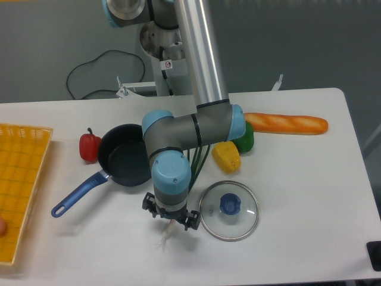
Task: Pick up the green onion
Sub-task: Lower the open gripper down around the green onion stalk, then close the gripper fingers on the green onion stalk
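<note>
A black pan (126,162) with a blue handle sits beside a red pepper (88,146). A glass lid (230,210), yellow pepper (225,157), green pepper (245,138), baguette (287,123) and yellow basket (21,179) share the surface (309,196).

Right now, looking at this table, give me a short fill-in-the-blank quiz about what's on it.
1. The gripper hovers over the white end of the ____.
2. The glass lid has a ____ knob.
3. The red pepper sits beside the black ____.
4. Left of the green pepper lies a ____ pepper.

Missing words: green onion; blue; pan; yellow
</note>
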